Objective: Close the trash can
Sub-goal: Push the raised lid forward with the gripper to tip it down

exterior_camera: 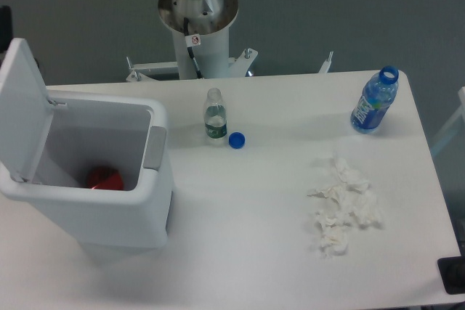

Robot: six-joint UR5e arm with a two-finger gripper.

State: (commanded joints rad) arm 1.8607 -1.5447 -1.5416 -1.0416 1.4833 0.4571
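Note:
The trash can (109, 215) is a big white bin at the table's left front, and it stands open. Its flat lid (22, 107) rises almost upright on the hinge along the left rim. A grey latch tab (155, 148) sits on the right rim. A red object (104, 178) lies at the bottom inside. A dark sliver (3, 23) shows at the frame's left edge behind the lid's top; it looks like part of my gripper, but its fingers are cut off by the frame.
A small clear bottle (215, 117) stands mid-table with a blue cap (236, 139) beside it. An uncapped blue bottle (374, 101) stands at the back right. Crumpled tissues (343, 205) lie front right. The arm's base column (197, 27) stands behind the table.

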